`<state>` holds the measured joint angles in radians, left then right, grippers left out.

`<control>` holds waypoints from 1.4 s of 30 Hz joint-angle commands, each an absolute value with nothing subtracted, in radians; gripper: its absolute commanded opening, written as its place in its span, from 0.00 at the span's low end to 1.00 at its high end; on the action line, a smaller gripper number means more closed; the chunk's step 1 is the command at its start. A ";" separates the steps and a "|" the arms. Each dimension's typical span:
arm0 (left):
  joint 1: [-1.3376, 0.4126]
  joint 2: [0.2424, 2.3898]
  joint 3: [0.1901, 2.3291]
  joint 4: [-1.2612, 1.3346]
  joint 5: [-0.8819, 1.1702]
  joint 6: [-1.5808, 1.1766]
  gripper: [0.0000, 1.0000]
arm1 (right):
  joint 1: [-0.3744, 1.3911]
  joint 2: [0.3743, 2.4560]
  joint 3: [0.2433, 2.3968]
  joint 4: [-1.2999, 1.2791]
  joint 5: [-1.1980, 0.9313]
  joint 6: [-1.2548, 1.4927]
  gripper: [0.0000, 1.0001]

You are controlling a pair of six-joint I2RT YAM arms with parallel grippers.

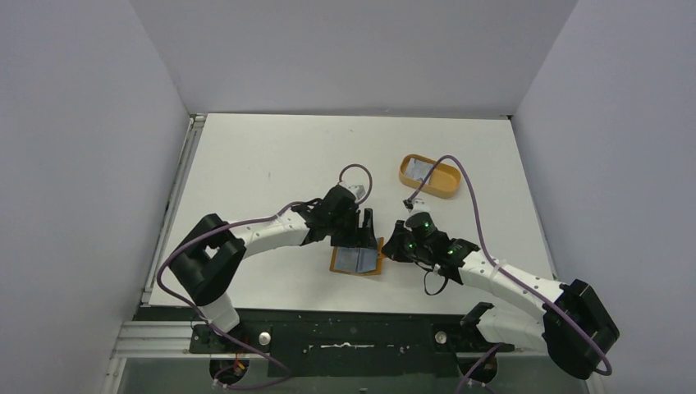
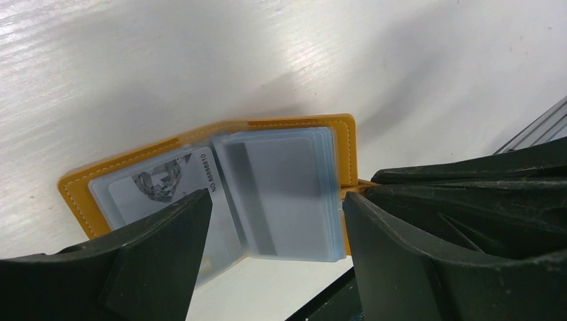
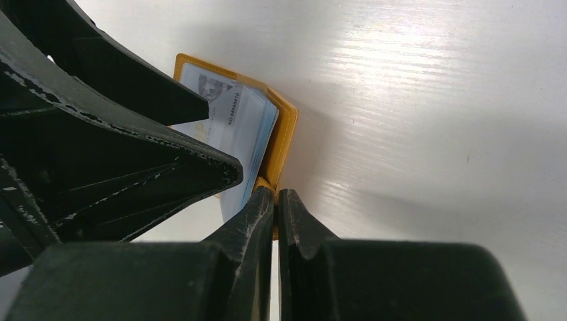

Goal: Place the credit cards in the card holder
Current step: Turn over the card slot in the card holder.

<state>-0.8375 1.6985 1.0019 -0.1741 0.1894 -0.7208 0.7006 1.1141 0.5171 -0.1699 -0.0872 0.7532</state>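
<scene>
The card holder [image 1: 357,261] lies open near the table's front edge, orange outside with grey-blue sleeves inside. In the left wrist view the card holder [image 2: 80,194] shows one pale credit card [image 2: 167,182] with a printed number in its left half, and a stack of clear sleeves [image 2: 281,194] on its right half. My left gripper [image 2: 274,227] is open just above the sleeves, with one finger on each side of them. My right gripper [image 3: 276,197] is shut on the holder's orange snap tab [image 3: 266,183] at the right edge. The card also shows in the right wrist view [image 3: 231,107].
An orange oval tray [image 1: 429,177] stands at the back right of the holder, with something pale lying in it. My two grippers are very close together over the holder [image 1: 379,238]. Grey walls enclose the table on three sides.
</scene>
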 commanded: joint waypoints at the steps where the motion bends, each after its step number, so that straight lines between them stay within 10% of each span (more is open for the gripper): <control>1: -0.845 1.709 1.063 -0.145 0.203 -0.700 0.70 | 0.695 1.080 0.518 -0.115 -0.088 0.762 0.00; 38: -0.828 1.729 1.052 -0.201 0.164 -0.682 0.35 | 0.690 1.058 0.502 -0.162 -0.055 0.762 0.00; 42: -0.828 1.729 1.050 -0.197 0.166 -0.684 0.32 | 0.690 1.030 0.494 -0.169 -0.053 0.751 0.21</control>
<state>-0.8402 1.7515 1.0451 -0.1875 0.1902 -0.7017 0.6991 1.0817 0.5003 -0.1806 -0.0784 0.7578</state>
